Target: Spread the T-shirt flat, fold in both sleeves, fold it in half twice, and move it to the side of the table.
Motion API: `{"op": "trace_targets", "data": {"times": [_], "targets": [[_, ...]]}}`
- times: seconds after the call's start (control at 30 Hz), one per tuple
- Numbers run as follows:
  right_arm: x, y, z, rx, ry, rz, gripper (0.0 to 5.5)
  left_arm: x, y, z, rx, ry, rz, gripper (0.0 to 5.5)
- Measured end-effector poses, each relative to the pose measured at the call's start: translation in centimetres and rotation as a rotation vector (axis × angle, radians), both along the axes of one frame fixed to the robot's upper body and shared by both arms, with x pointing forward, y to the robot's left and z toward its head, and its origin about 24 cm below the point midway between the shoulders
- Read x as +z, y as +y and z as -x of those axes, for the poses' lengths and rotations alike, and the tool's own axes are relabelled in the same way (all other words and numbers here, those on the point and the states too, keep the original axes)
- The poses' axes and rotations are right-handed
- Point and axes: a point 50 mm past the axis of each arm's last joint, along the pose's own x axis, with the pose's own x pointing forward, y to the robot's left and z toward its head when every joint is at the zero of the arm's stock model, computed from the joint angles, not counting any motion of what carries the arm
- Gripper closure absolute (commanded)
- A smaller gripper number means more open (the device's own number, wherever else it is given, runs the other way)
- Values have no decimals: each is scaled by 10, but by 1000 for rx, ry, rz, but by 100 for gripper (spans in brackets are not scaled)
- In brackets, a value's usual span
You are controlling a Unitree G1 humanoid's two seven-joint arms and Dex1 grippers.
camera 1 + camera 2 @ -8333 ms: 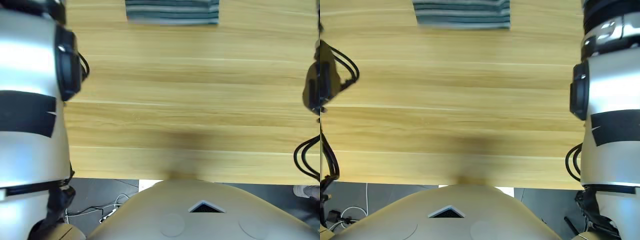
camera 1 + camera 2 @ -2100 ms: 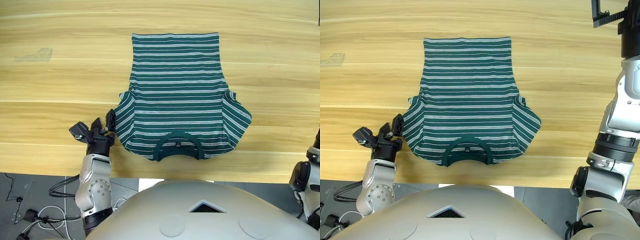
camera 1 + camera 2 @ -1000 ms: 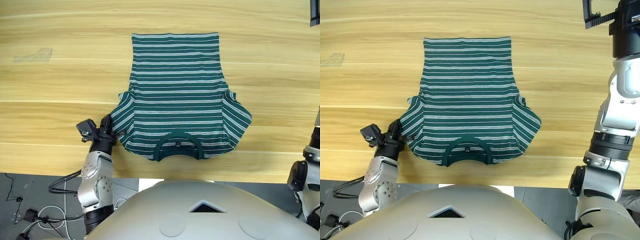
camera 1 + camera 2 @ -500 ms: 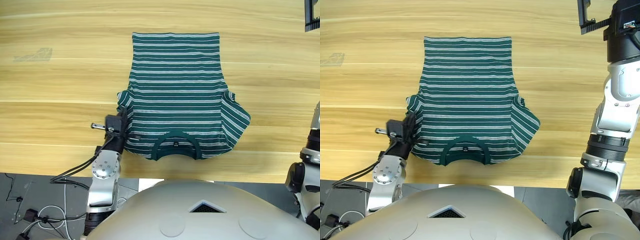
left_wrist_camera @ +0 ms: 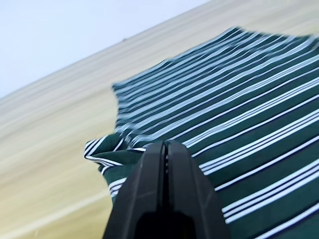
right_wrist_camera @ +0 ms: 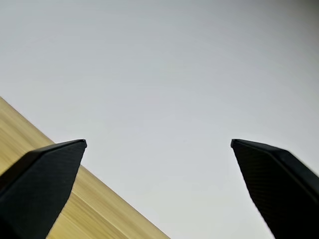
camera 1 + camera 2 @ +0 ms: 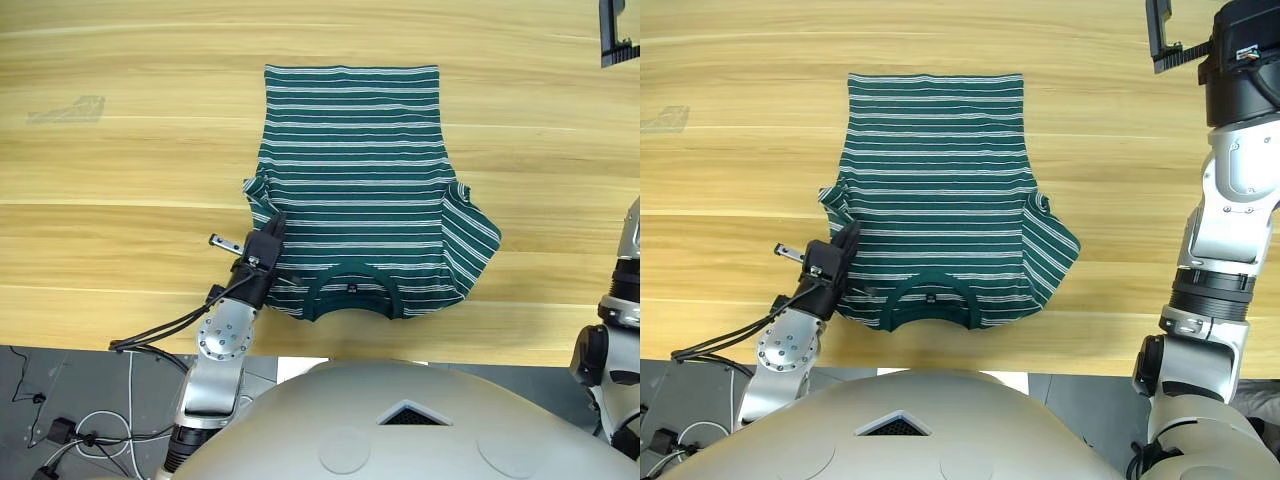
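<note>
Worktop (image 7: 120, 230): light wood grain, boards running side to side. One pale, translucent, tape-like patch (image 7: 65, 109) lies flat on it toward the far left. Floor (image 7: 50, 380) below the near edge: dark grey. Loose cables (image 7: 95, 430), white among them, lie looped on the floor at the near left. A small white piece (image 7: 300, 368) shows just under the near edge. Plain pale wall (image 6: 174, 64) stands beyond the worktop.

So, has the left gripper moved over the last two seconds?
Yes. The left gripper has moved inward, from bare table beside the T-shirt onto it, toward the collar, pulling the sleeve in.
</note>
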Motion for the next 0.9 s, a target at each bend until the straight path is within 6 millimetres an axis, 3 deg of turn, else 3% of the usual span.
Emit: {"op": "trace_targets", "data": {"times": [0.23,0.43,0.67,0.8,0.9], "targets": [[-1,0,0,2,-4,1,10,-25,-22,16,-235,90,-128,548],[-2,-1,1,0,2,1,10,-26,-28,13,-275,62,-144,548],[-7,-2,3,1,18,-2,10,-26,-24,7,-236,55,-125,444],[-18,-1,5,38,88,-22,10,-2,-33,10,-316,28,67,409],[-44,1,16,160,293,-93,10,34,-36,24,-483,-6,325,409]]}}
